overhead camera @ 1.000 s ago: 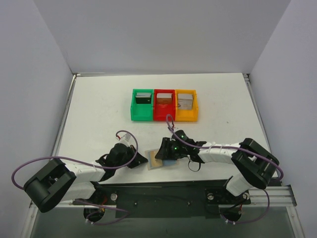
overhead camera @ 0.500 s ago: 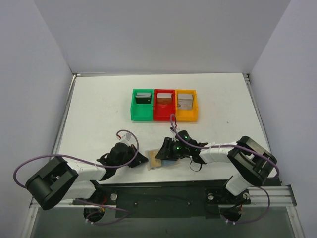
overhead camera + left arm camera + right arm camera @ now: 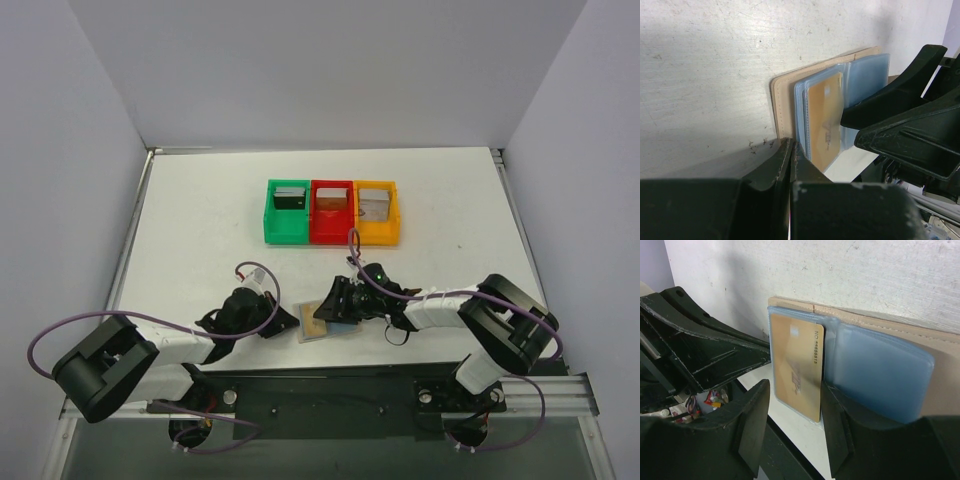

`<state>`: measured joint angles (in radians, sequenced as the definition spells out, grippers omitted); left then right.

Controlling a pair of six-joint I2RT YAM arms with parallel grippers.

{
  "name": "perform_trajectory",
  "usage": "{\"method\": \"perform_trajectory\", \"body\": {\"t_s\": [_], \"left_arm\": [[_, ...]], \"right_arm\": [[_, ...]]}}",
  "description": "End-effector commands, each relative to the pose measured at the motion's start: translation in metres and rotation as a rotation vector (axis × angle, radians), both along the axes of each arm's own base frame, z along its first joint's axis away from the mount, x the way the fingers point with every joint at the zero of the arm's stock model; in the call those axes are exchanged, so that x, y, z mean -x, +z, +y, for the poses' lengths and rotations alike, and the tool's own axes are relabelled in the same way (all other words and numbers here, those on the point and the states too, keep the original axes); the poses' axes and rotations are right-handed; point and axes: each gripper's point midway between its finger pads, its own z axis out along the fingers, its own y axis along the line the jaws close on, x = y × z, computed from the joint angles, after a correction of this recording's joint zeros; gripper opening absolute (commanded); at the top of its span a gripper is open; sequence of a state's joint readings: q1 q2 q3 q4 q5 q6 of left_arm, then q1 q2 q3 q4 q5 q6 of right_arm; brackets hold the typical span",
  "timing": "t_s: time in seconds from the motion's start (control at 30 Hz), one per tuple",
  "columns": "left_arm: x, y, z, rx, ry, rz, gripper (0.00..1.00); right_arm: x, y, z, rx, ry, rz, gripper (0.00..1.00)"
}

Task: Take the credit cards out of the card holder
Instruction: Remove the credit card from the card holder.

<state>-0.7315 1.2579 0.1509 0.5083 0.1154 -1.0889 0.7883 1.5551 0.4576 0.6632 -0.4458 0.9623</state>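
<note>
The card holder (image 3: 316, 324) lay open at the near edge of the tabletop (image 3: 200, 230), between the two arms. The left jaws were together at its left border. The right jaws stood apart, one on each side of a tan credit card (image 3: 797, 365) in the left pocket; whether they gripped it, I could not tell.

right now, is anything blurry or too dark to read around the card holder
Left wrist: card holder sharp, near fingers dark, little detail. Right wrist: gold card crisp, its printed digits legible. Top external: even light, no glare, but the holder is tiny, partly under the right tool.
</note>
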Motion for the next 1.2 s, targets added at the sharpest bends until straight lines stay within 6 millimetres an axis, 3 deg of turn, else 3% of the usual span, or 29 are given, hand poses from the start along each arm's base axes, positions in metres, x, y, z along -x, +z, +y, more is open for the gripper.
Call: {"method": "perform_trajectory", "body": {"t_s": [0.0,0.47,0.8,1.03,1.17], "left_arm": [[-0.005,-0.006,0.004,-0.056,0.017,-0.007,0.00],[-0.006,-0.009,0.005,-0.069,0.015,-0.005,0.00],[-0.006,-0.015,0.005,-0.087,0.012,0.011,0.00],[-0.008,-0.014,0.005,-0.097,0.016,0.011,0.00],[-0.010,-0.008,0.006,-0.090,0.025,-0.006,0.00]], "right_arm": [[-0.003,-0.006,-0.007,0.005,-0.024,0.003,0.42],[0.000,-0.009,-0.008,-0.047,-0.027,0.033,0.45],[-0.005,0.014,0.002,-0.239,-0.028,0.013,0.37],[-0.008,0.022,-0.002,-0.256,-0.038,-0.007,0.38],[-0.008,0.016,-0.007,-0.210,-0.038,-0.002,0.40]]}}
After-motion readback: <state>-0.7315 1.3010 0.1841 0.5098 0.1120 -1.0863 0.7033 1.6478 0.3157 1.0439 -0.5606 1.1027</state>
